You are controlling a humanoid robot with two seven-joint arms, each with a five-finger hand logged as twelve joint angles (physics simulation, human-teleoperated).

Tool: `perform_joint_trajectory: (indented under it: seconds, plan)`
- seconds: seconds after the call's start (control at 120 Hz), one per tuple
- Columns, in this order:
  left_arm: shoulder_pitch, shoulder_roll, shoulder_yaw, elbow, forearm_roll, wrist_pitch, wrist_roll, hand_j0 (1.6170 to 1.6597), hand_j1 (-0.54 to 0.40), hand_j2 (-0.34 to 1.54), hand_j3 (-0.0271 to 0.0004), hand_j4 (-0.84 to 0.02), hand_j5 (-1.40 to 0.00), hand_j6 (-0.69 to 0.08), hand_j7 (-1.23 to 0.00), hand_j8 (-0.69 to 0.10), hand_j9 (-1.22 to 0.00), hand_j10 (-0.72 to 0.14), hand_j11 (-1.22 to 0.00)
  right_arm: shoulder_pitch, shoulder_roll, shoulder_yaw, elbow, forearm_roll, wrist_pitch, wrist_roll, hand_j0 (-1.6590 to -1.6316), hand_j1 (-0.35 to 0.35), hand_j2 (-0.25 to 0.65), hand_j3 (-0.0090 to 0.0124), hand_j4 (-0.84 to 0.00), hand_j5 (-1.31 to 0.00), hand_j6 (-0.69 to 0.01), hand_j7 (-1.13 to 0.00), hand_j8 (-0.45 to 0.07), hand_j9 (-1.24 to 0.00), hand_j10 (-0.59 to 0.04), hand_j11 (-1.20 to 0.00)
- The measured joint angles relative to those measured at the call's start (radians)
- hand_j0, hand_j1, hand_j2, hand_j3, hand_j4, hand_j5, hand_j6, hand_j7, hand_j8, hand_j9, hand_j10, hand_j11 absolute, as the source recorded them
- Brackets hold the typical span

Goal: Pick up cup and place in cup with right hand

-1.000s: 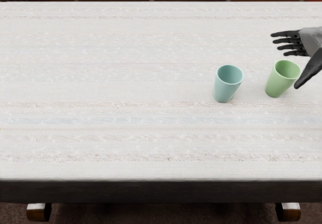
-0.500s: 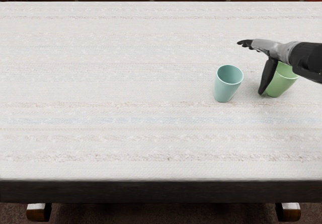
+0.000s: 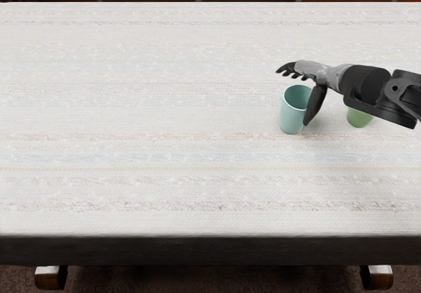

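The plain teal cup (image 3: 291,116) is seen upright on the pale-clothed table (image 3: 164,155), set just beneath and beside the right hand (image 3: 312,72). The hand is held released around nothing, its fingers (image 3: 286,68) extended above the cup's far rim and its thumb (image 3: 315,104) pointed down along the cup's right side; whether contact is made cannot be told. The green cup (image 3: 358,118) is partly covered by the right arm (image 3: 366,85), to the teal cup's right.

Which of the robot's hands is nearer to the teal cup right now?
The right: its hand hangs at the teal cup's rim, thumb in front of its right side. The left is out of view.
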Motion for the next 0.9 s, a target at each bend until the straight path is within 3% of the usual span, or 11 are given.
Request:
perform_joint_trajectory:
  seconds: [0.2,0.383,0.517,0.75,0.9]
  plan:
    - [0.000,0.000,0.000,0.000,0.000,0.000,0.000,1.6581,0.349,0.00,-0.0001,0.000,0.00,0.000,0.00,0.000,0.00,0.000,0.00,0.002,0.000,-0.002,0.001,0.001,0.008,0.000,-1.6580,-0.070,-0.039,0.0000,-0.229,-0.30,-0.232,-0.29,-0.230,-0.30,-0.228,-0.29]
    - [0.000,0.000,0.000,0.000,0.000,0.000,0.000,1.6581,0.349,0.00,-0.0001,0.000,0.00,0.000,0.00,0.000,0.00,0.000,0.00,0.005,-0.006,0.010,0.003,0.005,0.082,0.001,-1.6576,0.039,-0.065,0.0000,-0.339,-0.44,-0.340,-0.44,-0.337,-0.44,-0.337,-0.44]
    - [0.000,0.000,0.000,0.000,0.000,0.000,0.000,1.6581,0.349,0.00,-0.0001,0.000,0.00,0.000,0.00,0.000,0.00,0.000,0.00,0.006,-0.017,0.024,0.005,0.010,0.107,0.002,-1.6559,0.035,-0.097,0.0000,-0.386,-0.50,-0.384,-0.50,-0.312,-0.51,-0.354,-0.51]
    - [0.000,0.000,0.000,0.000,0.000,0.000,0.000,1.6581,0.349,0.00,0.0000,0.000,0.00,0.000,0.00,0.000,0.00,0.000,0.00,0.006,-0.044,0.094,0.005,0.016,0.182,0.001,-1.6533,0.031,-0.140,-0.0009,-0.437,-0.58,-0.360,-0.57,-0.270,-0.58,-0.315,-0.57]
    - [0.000,0.000,0.000,0.000,0.000,0.000,0.000,1.6581,0.349,0.00,0.0000,0.000,0.00,0.000,0.00,0.000,0.00,0.000,0.00,0.012,-0.085,0.135,0.005,0.033,0.233,-0.001,-1.6534,0.070,-0.083,-0.0004,-0.442,-0.61,-0.319,-0.59,-0.239,-0.61,-0.288,-0.60]
